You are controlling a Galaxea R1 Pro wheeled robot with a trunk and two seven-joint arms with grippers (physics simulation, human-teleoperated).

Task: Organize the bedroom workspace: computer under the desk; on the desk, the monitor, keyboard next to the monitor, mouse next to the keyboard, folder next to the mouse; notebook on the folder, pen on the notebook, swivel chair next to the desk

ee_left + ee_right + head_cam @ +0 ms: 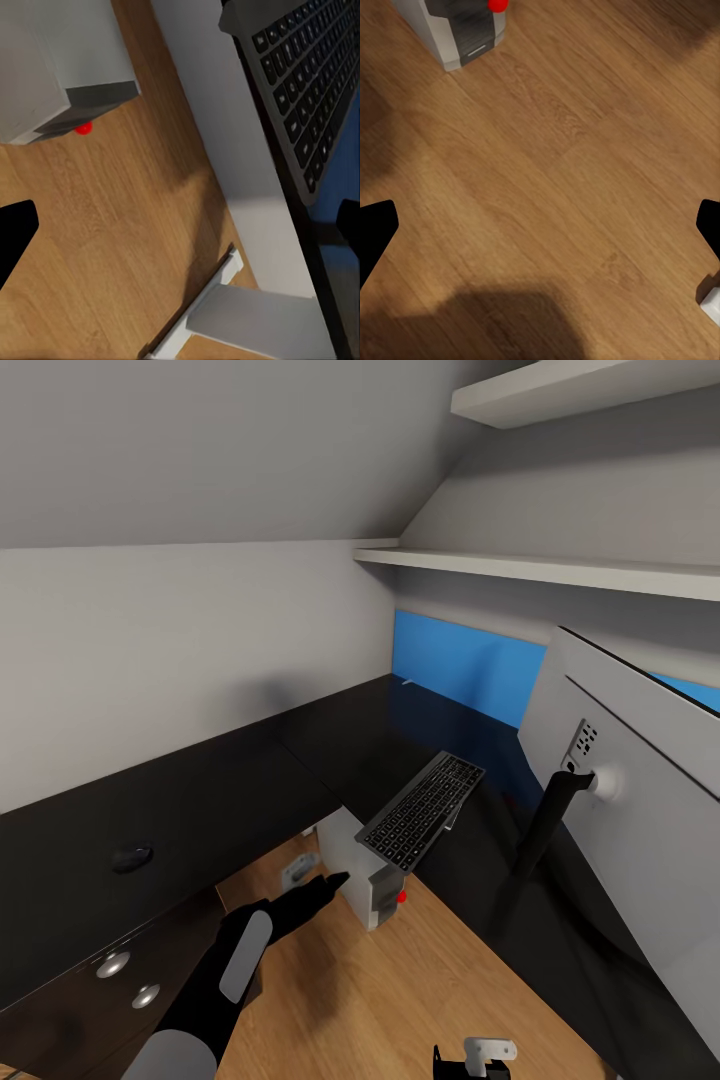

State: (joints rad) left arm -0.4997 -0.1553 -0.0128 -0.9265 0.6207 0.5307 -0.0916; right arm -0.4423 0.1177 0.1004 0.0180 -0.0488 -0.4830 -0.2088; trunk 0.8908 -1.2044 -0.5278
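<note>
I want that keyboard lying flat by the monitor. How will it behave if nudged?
The keyboard looks thin and rigid, so likely light. It sits tilted, overhanging the desk edge above the computer, so a push may tip or slide it off.

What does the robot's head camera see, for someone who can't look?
A keyboard lies tilted over the black desk's inner edge, above a white computer on the wood floor. The left pincer reaches toward it; the monitor's grey back stands right.

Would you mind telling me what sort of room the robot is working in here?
Most likely a home office corner under a sloped ceiling: an L-shaped black desk carries a monitor, keyboard and mouse, with wall shelves above and a wooden floor.
</note>
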